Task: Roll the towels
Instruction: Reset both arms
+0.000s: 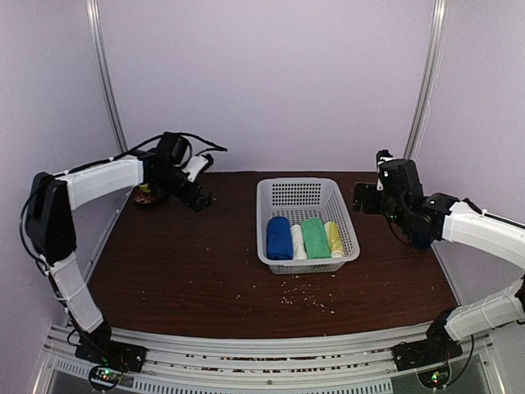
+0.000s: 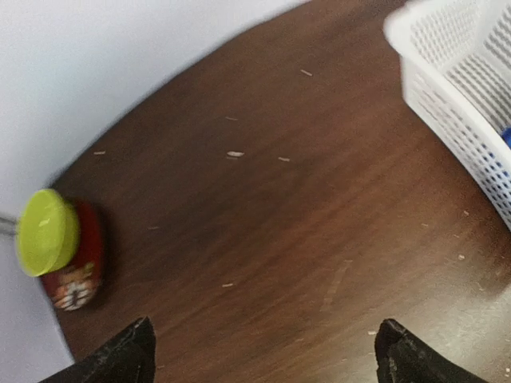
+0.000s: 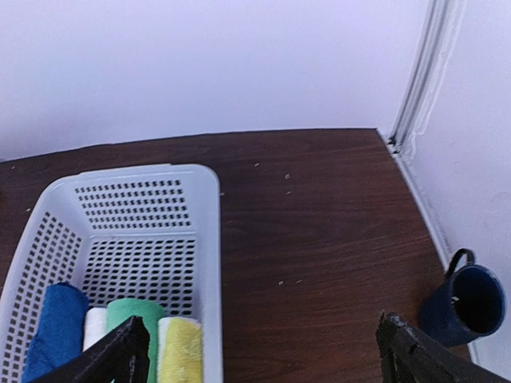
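Note:
Four rolled towels lie side by side at the near end of the white mesh basket: a blue towel, a white towel, a green one and a yellow one. The right wrist view shows the blue roll, the white roll, the green roll and the yellow roll. My left gripper hovers open over bare table at the far left. My right gripper hangs open beside the basket's right side. Neither holds anything.
A red dish with a lime-green bowl on it lies at the far left corner by the wall. A dark blue mug stands near the right wall. The basket's corner shows in the left wrist view. Small crumbs dot the brown table.

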